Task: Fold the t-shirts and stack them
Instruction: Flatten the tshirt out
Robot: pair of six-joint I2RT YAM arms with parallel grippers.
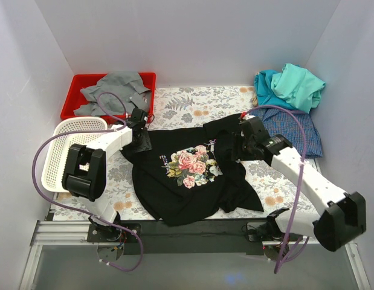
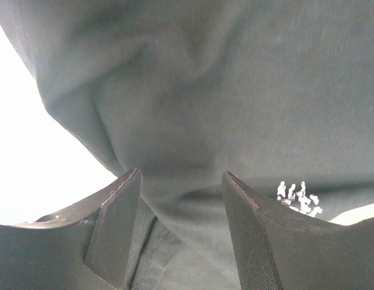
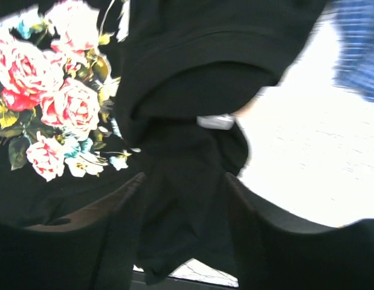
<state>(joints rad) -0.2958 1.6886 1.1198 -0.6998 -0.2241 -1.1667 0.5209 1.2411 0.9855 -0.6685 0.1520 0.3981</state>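
The black t-shirt (image 1: 187,181) with a pink-rose print (image 1: 190,164) lies rumpled across the middle of the table. My left gripper (image 1: 140,138) rests at its upper left corner, and the left wrist view shows the jaws (image 2: 182,199) open over dark cloth (image 2: 235,90). At the shirt's upper right edge sits my right gripper (image 1: 233,145); it (image 3: 183,193) is open and empty, above the black cloth (image 3: 193,181) beside the roses (image 3: 60,103). Teal (image 1: 266,84) and mint-green (image 1: 298,84) t-shirts are piled at the back right on a blue-checked one (image 1: 289,127).
A red bin (image 1: 84,81) holding a grey garment (image 1: 114,90) stands at the back left. A white mesh basket (image 1: 57,157) sits beside the left arm. The floral table cover (image 1: 193,103) shows behind the black shirt. White walls close in three sides.
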